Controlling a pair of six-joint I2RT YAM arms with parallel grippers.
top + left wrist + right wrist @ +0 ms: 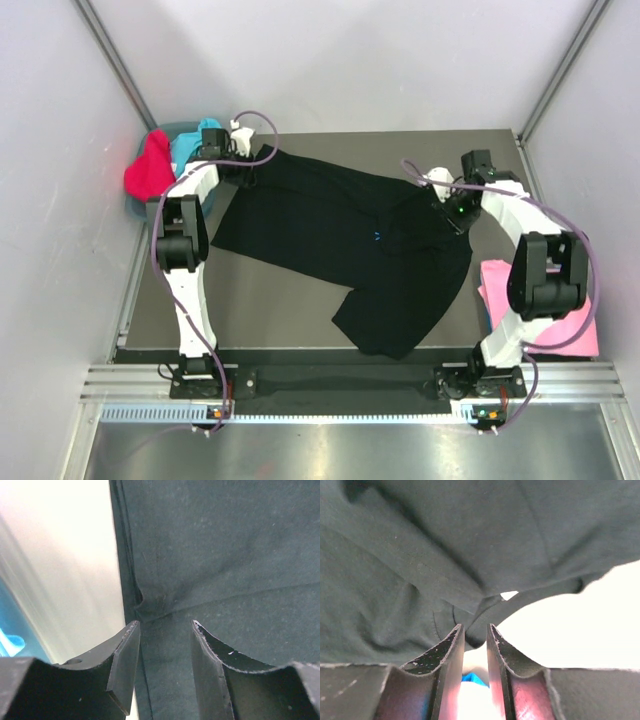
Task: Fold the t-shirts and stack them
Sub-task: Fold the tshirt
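A large black t-shirt (pixel 340 230) lies spread slantwise over the dark table, its tiny blue logo (pixel 375 236) facing up. My left gripper (pixel 245 163) is at the shirt's far left corner. In the left wrist view it (pixel 166 622) is open, with the shirt's edge (pixel 150 645) running between the jaws. My right gripper (pixel 443 197) is at the shirt's far right edge. In the right wrist view it (pixel 475 626) is nearly closed, its tips empty above the black cloth (pixel 420 570). A pink t-shirt (pixel 545 310) lies at the right. Red (pixel 150 168) and turquoise (pixel 188 145) ones sit far left.
The red and turquoise shirts rest in a grey bin (pixel 140 207) at the far left corner. White walls close in the table (pixel 270 310) on three sides. The pink shirt lies at the table's right edge beside the right arm.
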